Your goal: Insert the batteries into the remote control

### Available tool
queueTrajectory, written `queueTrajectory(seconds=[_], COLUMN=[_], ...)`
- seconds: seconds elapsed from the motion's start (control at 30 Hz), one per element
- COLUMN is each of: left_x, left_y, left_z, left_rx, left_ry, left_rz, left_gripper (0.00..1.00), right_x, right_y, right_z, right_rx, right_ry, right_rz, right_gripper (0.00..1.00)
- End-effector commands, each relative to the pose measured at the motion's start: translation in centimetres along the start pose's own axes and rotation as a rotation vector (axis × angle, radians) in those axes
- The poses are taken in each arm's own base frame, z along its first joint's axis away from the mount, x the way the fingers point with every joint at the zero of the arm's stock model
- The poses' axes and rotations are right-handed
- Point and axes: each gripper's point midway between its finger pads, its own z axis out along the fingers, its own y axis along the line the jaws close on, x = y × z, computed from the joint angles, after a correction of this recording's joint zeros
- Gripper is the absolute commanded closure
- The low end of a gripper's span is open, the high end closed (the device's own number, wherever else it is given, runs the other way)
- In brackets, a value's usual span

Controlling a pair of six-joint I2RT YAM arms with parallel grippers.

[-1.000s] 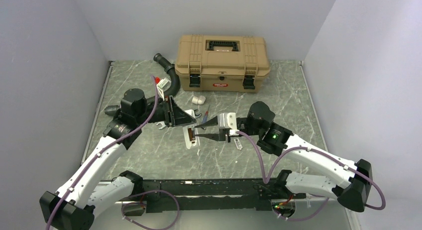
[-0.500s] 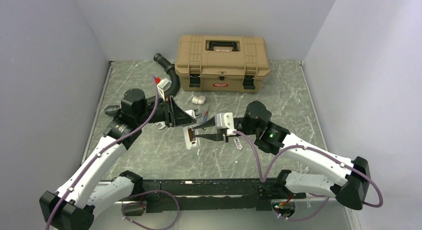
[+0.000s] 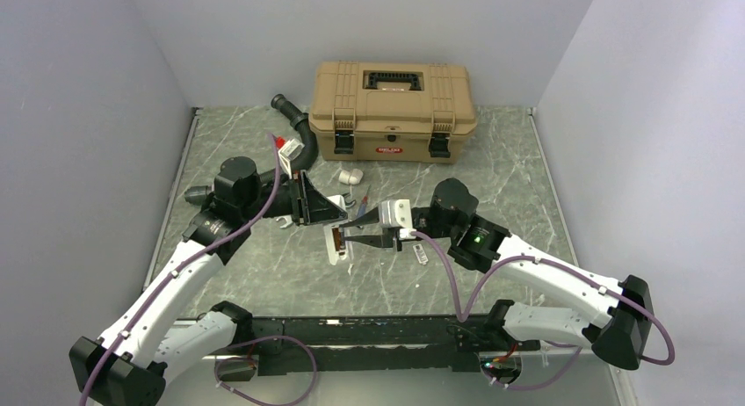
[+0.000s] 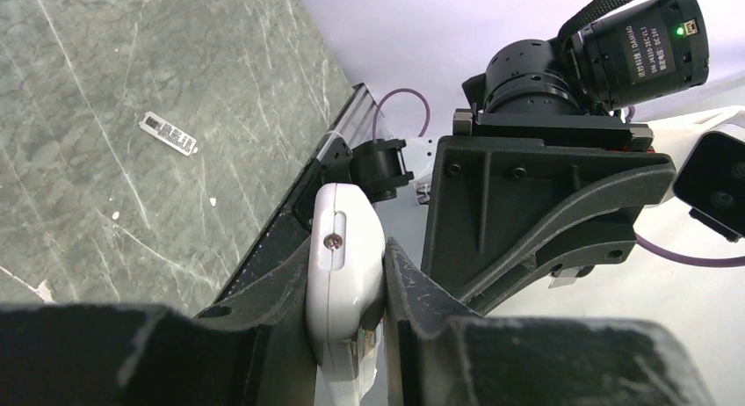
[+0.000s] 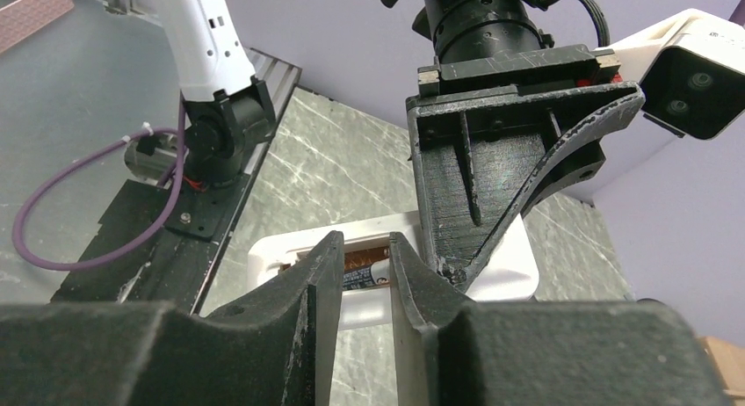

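Note:
My left gripper (image 3: 339,216) is shut on the remote control (image 3: 336,245), a slim white handset held on edge above the table. In the left wrist view the remote control (image 4: 343,274) is pinched between the gripper's (image 4: 349,248) two black fingers. The right wrist view shows the remote control (image 5: 501,274) with its back compartment open. A battery (image 5: 373,272) lies in that compartment, copper contacts behind it. My right gripper (image 3: 347,232) reaches in from the right, and its tips (image 5: 365,239) stand a narrow gap apart right over the battery. Nothing is clamped between them.
A tan toolbox (image 3: 393,110) stands at the back, with a black curved hose (image 3: 300,135) to its left. A stubby white cylinder (image 3: 351,175) and a wrench (image 3: 283,221) lie near the left gripper. A small label strip (image 3: 420,253) lies on the marble table (image 3: 501,177).
The right arm has edged left toward the remote control, and its jaws have narrowed slightly. The left arm and the remote control have stayed still.

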Motion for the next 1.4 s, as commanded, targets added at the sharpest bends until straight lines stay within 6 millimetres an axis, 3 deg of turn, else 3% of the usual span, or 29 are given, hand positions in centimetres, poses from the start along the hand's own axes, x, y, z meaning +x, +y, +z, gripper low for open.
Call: queueTrajectory(seconds=[0.0,0.7,1.37], left_x=[-1.1,-1.0,-1.5], left_y=[-2.5,-2.8,-3.4], left_z=[-0.4,-0.4,-0.3], left_rx=[0.071,0.08,0.09], left_ry=[-0.025,-0.02,-0.025], left_rz=[0.101,0.108,0.111], left_gripper=[1.0,1.0,1.0], right_x=[-0.9,0.2,1.1], right_y=[-0.5,-0.6,0.6], right_z=[0.1,0.4,0.3], right_rx=[0.006,0.01,-0.047], right_ry=[-0.038,-0.017,0.017], right_rz=[-0.058,-0.047,-0.03], right_gripper=[0.73,0.76,0.79])
